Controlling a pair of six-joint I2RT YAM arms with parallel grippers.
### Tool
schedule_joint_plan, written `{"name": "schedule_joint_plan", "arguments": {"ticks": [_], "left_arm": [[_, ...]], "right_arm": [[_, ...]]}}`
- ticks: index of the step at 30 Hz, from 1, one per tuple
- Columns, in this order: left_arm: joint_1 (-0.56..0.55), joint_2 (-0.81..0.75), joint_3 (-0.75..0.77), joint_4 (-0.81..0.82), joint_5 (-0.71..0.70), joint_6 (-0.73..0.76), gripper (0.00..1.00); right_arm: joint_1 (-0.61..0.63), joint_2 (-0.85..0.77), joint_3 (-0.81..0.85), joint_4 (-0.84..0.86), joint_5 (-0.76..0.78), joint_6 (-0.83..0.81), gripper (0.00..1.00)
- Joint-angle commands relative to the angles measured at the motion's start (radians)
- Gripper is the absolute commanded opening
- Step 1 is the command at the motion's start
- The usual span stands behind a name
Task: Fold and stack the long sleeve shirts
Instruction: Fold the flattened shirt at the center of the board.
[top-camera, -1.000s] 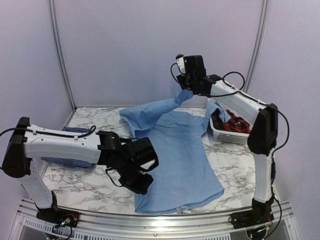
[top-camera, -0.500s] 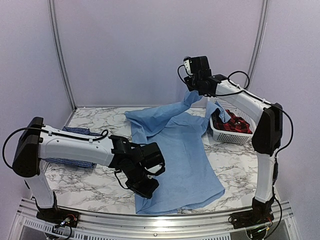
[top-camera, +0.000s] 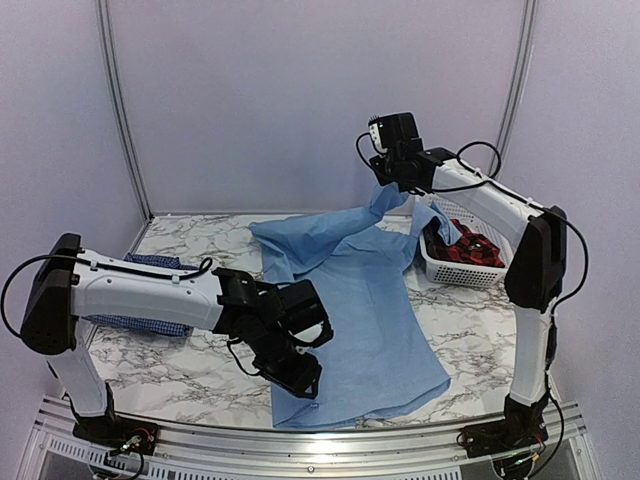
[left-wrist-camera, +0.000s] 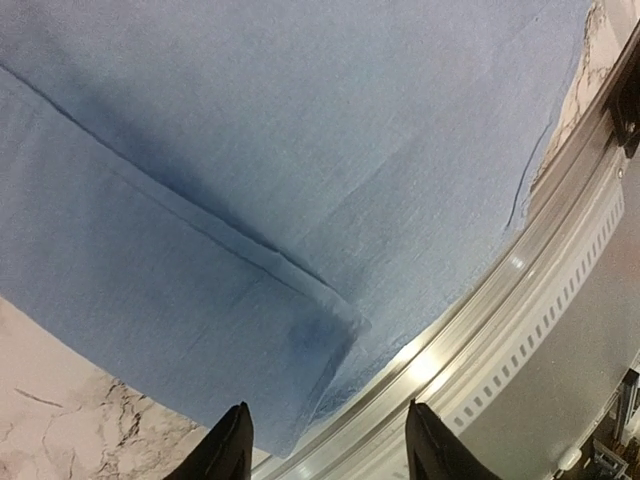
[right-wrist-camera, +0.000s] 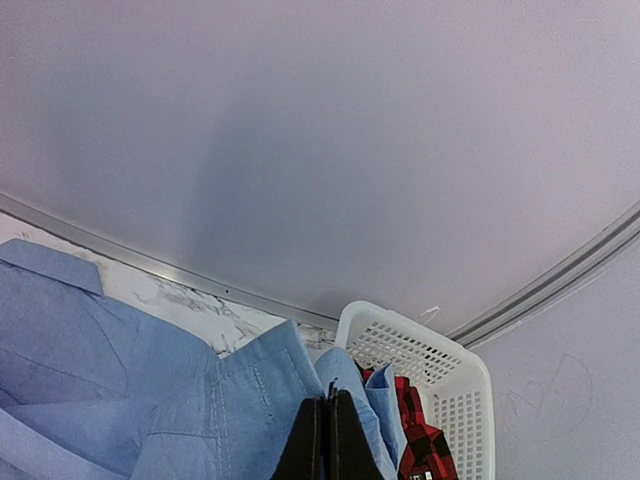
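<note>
Top external view shows you the light blue shirt (top-camera: 360, 300) spread over the middle of the marble counter (top-camera: 180, 375), hem toward the near edge, collar end toward the back. One sleeve rises off the cloth to the right gripper (top-camera: 385, 187), which holds it up in the air near the back wall, above and just left of the white basket (top-camera: 455, 272). In the right wrist view, your right gripper (right-wrist-camera: 330, 440) has its fingers pressed together on that sleeve's cuff end, with blue cloth hanging on both sides.

Your left gripper (top-camera: 300, 380) is low over the near left corner of the hem. From the left wrist camera, the left gripper (left-wrist-camera: 325, 450) stands with its fingers apart, nothing clamped between them; the folded hem corner lies just ahead of them, next to the metal rail (left-wrist-camera: 520, 330) at the counter's edge.

The dark blue check shirt (top-camera: 140, 325) lies at the left of the counter, partly hidden behind your left arm. A red plaid cloth (top-camera: 470, 250) sits in the basket.
</note>
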Motion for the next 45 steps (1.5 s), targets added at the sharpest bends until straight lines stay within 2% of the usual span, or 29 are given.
{"name": "schedule_joint_plan", "arguments": {"ticks": [1, 5, 14, 19, 29, 37, 40, 45], "left_arm": [[0.050, -0.114, -0.014, 0.015, -0.072, -0.013, 0.54], [0.133, -0.199, -0.025, 0.035, -0.146, -0.038, 0.59], [0.386, -0.247, -0.054, 0.062, -0.291, -0.127, 0.39], [0.457, -0.200, -0.044, 0.098, -0.301, -0.119, 0.37], [0.527, -0.059, 0.010, 0.191, -0.267, -0.104, 0.34], [0.539, 0.065, 0.092, 0.267, -0.222, -0.092, 0.34], [0.555, 0.135, 0.150, 0.334, -0.189, -0.110, 0.32], [0.584, 0.288, 0.280, 0.398, -0.176, -0.139, 0.26]], "right_arm": [[-0.005, -0.056, 0.062, -0.043, 0.001, 0.040, 0.00], [-0.004, -0.054, 0.069, -0.049, 0.008, 0.044, 0.00], [0.006, -0.076, 0.100, -0.037, 0.001, 0.051, 0.00], [0.008, -0.059, 0.155, -0.055, 0.021, 0.042, 0.00], [0.009, -0.057, 0.163, -0.125, 0.079, 0.091, 0.00], [0.052, -0.055, 0.150, -0.283, 0.070, 0.204, 0.00], [0.077, -0.098, 0.089, -0.308, 0.070, 0.264, 0.00], [0.146, -0.249, -0.114, -0.213, 0.098, 0.277, 0.00]]}}
